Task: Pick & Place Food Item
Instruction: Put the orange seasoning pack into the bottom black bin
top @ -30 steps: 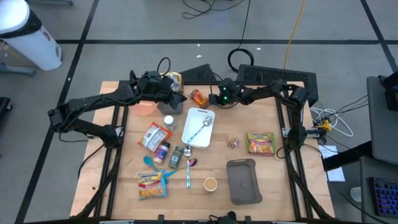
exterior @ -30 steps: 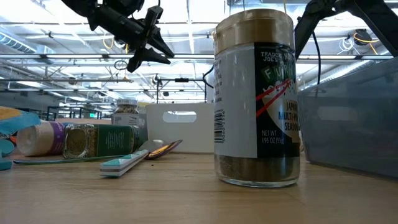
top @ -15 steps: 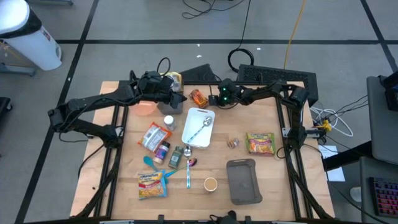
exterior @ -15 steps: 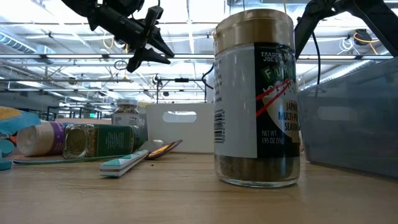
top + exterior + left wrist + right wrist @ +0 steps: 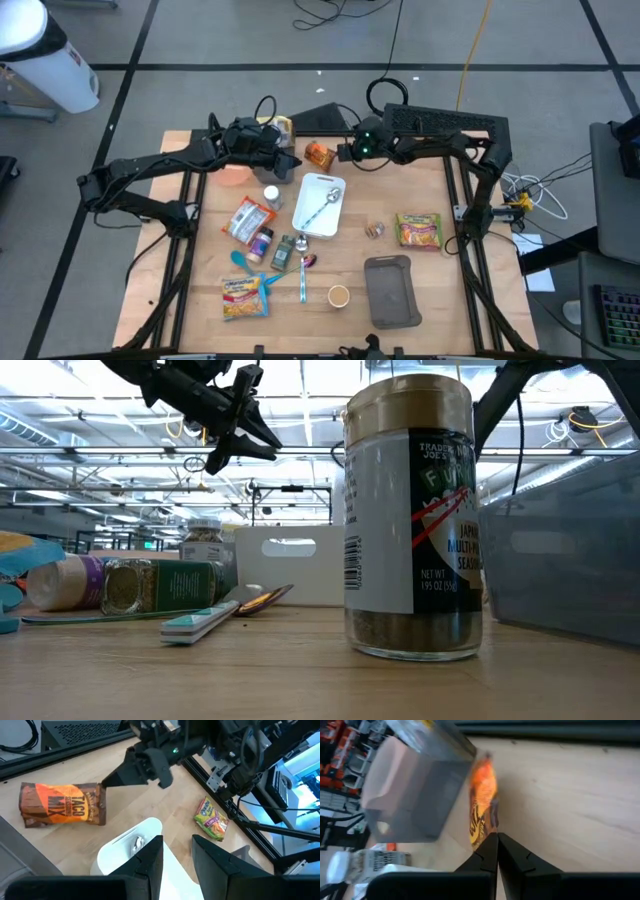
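Taco mix packet (image 5: 62, 804) held up at the tabletop's (image 5: 430, 275) far edge beside the white tray (image 5: 318, 205), probably light, crinkly and soft, best pinched at an edge, right pincer (image 5: 111, 779) clenched at its end, seemingly gripping it, left pincer (image 5: 176, 851) part-open above the tray

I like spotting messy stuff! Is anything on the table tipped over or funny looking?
Yes. Near the table's front, a green-labelled spice jar lies on its side, while the big seasoning jar stands upright. A spoon lies slanted across the white tray.
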Motion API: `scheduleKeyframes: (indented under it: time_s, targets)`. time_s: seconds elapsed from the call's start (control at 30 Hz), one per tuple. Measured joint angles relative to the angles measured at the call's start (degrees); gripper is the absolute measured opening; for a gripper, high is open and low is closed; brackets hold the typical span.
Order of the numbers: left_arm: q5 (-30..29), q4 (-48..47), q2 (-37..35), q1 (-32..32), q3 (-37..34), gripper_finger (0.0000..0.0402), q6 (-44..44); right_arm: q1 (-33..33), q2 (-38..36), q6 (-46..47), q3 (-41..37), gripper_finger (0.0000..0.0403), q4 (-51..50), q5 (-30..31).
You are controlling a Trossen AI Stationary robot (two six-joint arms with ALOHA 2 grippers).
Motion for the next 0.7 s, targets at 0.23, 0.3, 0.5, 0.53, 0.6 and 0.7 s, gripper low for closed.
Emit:
scheduleKeyframes:
  time_s: [0.23, 0.3, 0.5, 0.53, 0.6, 0.7]
  targets:
    - [0.0, 0.0, 0.0, 0.0, 0.0, 0.0108, 0.4, 0.1, -4.0, -2.8, 0.0, 0.0, -1.1, -0.4]
    - [0.0, 0.0, 0.0, 0.0, 0.0, 0.0108, 0.4, 0.0, -4.9, -3.0, 0.0, 0.0, -1.5, -1.5]
    - [-0.1, 0.1, 0.0, 0.0, 0.0, 0.0108, 0.4, 0.1, -7.2, -3.3, 0.0, 0.0, -1.3, -1.6]
    - [-0.2, 0.1, 0.0, 0.0, 0.0, 0.0108, 0.4, 0.1, -7.5, -3.4, 0.0, 0.0, -1.3, -1.6]
    - [-0.5, 0.1, 0.0, 0.0, 0.0, 0.0108, 0.5, 0.0, -8.2, -3.4, 0.0, 0.0, -1.5, -1.8]
    - [-0.6, 0.5, 0.0, 0.0, 0.0, 0.0108, 0.5, 0.0, -9.6, -3.4, 0.0, 0.0, -1.4, -1.8]
